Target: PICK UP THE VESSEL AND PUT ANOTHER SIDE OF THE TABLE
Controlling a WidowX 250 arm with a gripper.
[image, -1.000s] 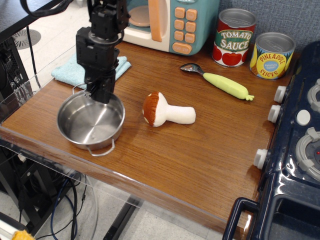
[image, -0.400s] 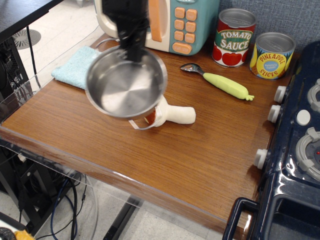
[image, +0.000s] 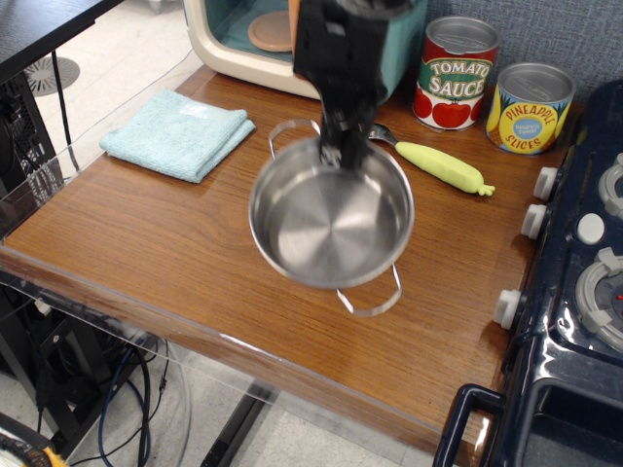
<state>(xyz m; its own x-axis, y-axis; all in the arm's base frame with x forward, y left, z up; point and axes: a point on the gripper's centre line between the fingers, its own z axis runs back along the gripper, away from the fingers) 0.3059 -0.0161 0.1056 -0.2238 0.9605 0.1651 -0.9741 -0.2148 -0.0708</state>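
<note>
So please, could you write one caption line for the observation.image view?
Robot gripper holds the steel vessel by its rim above the wooden table, beside a folded blue cloth.

Vessel (image: 331, 219) in tool (image: 336, 148) above table (image: 146, 233)

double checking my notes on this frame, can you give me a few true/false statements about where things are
1. The pincer grips the vessel by its far rim. True.
2. The blue cloth lies inside the vessel. False: it lies flat on the table, left of the vessel.
3. Two labelled cans stand at the back right. True: tomato sauce can and pineapple can.
4. The spoon's green handle is in the vessel. False: it lies on the table behind the vessel.
</note>
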